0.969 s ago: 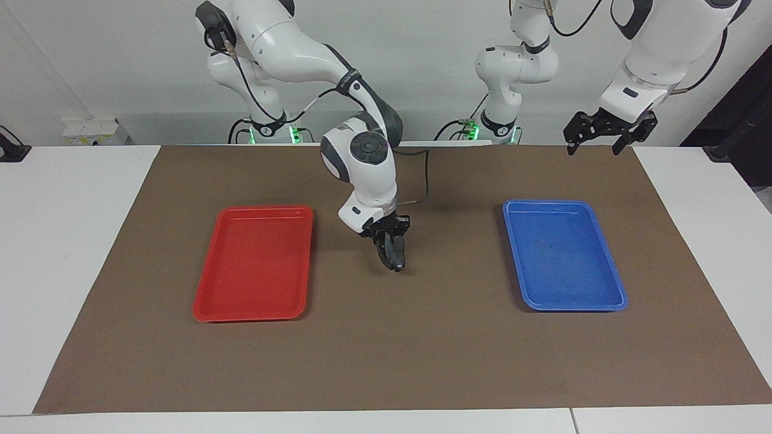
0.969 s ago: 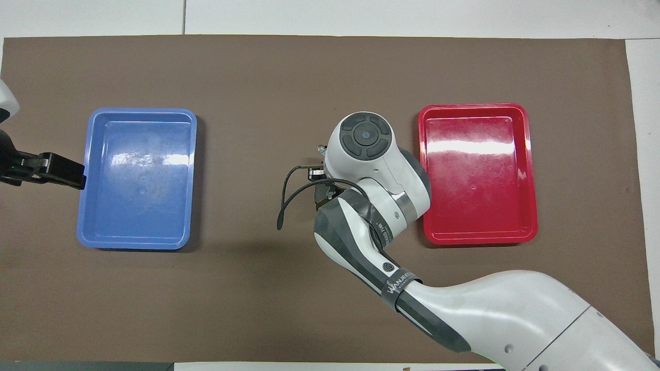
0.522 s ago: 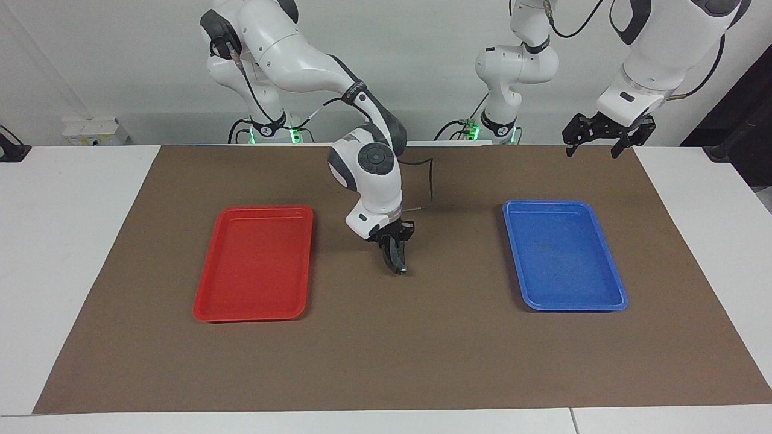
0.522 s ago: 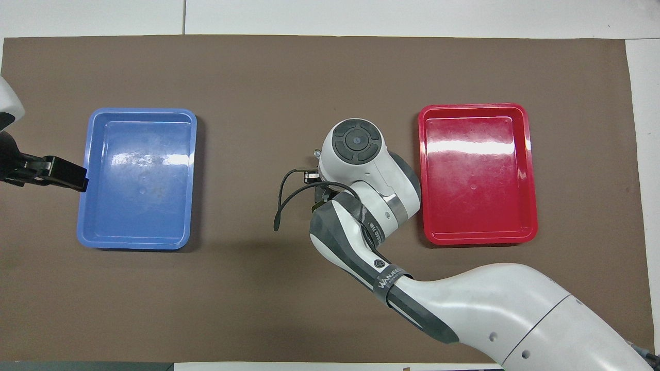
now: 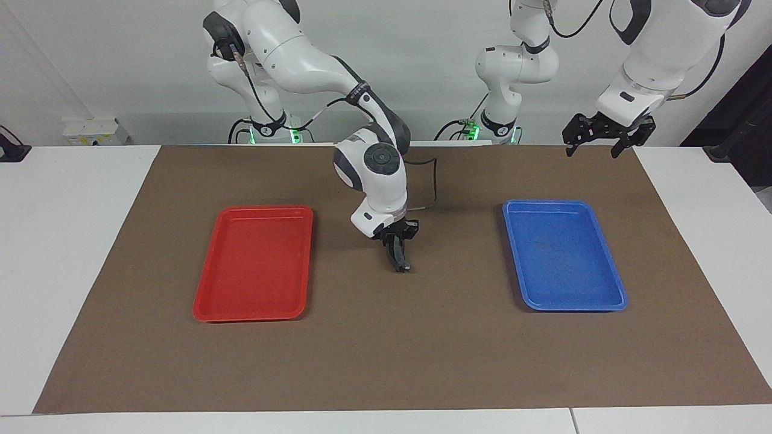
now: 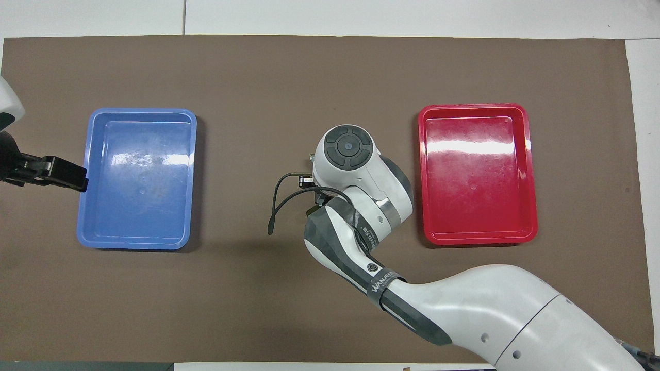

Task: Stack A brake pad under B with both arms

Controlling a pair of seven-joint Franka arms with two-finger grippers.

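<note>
1. one dark, narrow brake piece [image 5: 400, 264] (short pad or long crescent, i cannot tell) sits clenched in the right gripper [image 5: 396, 246]. its long axis points down, with the tip at the brown mat [image 5: 386, 349] between the red plastic tray [image 5: 208, 301] and the blue plastic tray [image 5: 609, 265].
2. left gripper [image 5: 603, 135] waits over the mat's side, spread, empty and well apart, so the right arm is nearer.

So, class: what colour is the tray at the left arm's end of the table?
Blue. The tray shows best in the overhead view.

Facing cam: high, across bench [image 5: 72, 253], facing robots. Overhead cam: steep-down from robots' end. Both share mat [image 5: 386, 349], both trays.
</note>
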